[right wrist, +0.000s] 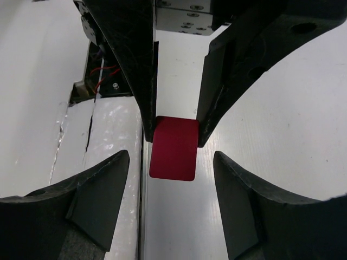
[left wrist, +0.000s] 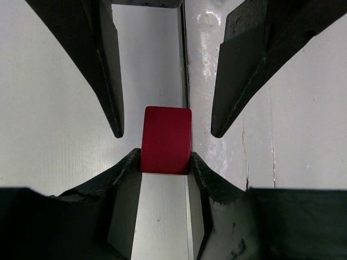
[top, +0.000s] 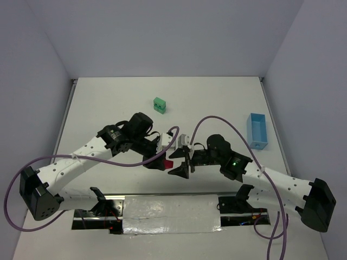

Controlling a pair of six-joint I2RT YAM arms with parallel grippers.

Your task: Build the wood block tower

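Up front, near the close edge of the white counter (top: pixel 217 103), the two arms meet tip to tip over a single red block (right wrist: pixel 173 147). The left gripper (left wrist: pixel 165 157) is clamped on the block, one dark finger pressed to each of its sides. The right gripper (right wrist: pixel 171 160) faces it with its fingers spread apart, one on either side of the block and touching neither face. The block hangs clear of the counter. Well apart, toward the far side, a green block sits, and a light blue tray (top: pixel 258 130) lies by the right-hand edge.
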